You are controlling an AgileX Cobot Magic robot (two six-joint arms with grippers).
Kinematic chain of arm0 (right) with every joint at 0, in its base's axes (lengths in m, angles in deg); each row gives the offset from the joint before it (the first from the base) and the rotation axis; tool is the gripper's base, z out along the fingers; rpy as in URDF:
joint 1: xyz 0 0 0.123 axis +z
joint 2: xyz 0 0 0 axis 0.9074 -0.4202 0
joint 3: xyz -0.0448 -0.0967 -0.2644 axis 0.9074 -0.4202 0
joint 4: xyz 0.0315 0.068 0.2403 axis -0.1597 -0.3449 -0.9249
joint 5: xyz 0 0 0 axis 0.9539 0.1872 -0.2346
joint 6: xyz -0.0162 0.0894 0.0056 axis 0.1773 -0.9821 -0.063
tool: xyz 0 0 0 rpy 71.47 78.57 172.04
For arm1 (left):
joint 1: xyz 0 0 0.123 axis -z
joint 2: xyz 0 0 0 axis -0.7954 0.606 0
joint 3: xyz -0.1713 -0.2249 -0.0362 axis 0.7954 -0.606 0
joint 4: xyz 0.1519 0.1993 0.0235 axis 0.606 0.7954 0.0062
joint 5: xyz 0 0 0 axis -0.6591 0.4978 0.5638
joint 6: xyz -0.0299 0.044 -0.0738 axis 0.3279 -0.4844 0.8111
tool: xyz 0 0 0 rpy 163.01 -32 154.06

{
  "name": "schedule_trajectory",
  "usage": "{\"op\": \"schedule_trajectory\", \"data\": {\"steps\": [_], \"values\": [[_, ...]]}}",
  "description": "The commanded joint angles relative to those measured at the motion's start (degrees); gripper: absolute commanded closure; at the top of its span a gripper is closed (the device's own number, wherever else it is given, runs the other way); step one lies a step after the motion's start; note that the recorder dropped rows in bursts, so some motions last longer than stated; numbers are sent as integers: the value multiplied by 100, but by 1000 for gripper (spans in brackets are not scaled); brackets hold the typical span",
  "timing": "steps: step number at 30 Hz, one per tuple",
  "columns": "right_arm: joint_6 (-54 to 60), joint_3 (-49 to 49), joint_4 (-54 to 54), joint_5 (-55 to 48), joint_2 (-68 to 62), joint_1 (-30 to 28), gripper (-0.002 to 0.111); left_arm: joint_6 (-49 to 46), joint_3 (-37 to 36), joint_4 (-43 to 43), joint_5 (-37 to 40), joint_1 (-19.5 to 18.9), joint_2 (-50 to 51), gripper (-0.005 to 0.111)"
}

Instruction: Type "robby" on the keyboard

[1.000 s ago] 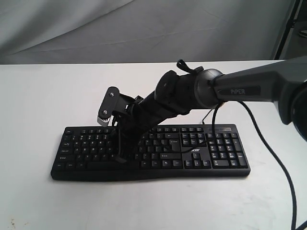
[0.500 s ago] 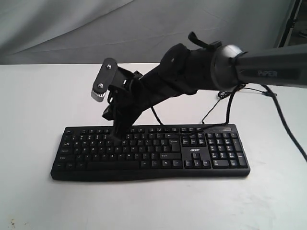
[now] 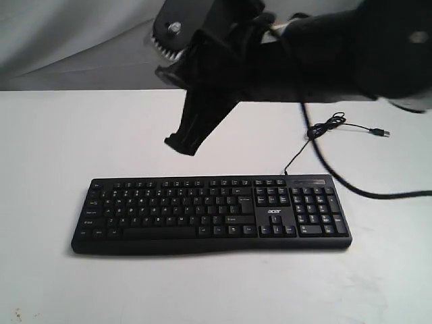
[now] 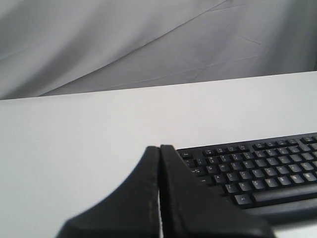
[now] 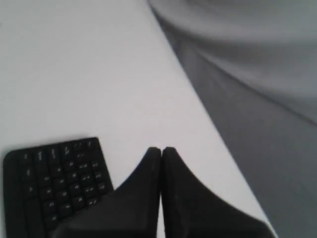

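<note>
Black keyboard (image 3: 210, 214), white table (image 3: 54, 135), cable (image 3: 324, 127) behind; left gripper (image 4: 159, 148), right gripper (image 5: 161, 149) pressed together

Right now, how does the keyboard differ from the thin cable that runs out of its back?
The keyboard is wide, flat and lies straight; the cable is thin and wanders, bunched in a small tangle behind the keyboard. The keyboard bears white legends and a logo; the cable is plain. The keyboard ends in rounded corners; the cable ends in a plug lying loose on the table, joined to nothing. Both are black and rest on the white table.
</note>
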Motion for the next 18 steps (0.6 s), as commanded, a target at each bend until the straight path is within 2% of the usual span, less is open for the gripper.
{"op": "schedule_trajectory", "data": {"steps": [1,3,7,9,15,18], "values": [[-414,-1096,-117,1249,1560,365,108,16,-25,27,-31,36,-20,107],[-414,-1883,-500,1918,2581,803,108,16,-25,27,-31,36,-20,107],[-414,-3029,-534,2966,3968,1584,108,16,-25,27,-31,36,-20,107],[-414,-3448,-596,3115,4490,1688,108,16,-25,27,-31,36,-20,107],[-414,-3981,-2350,2672,5602,1688,108,16,-25,27,-31,36,-20,107],[-414,-4035,-2502,2687,5870,1688,108,16,-25,27,-31,36,-20,107]]}}
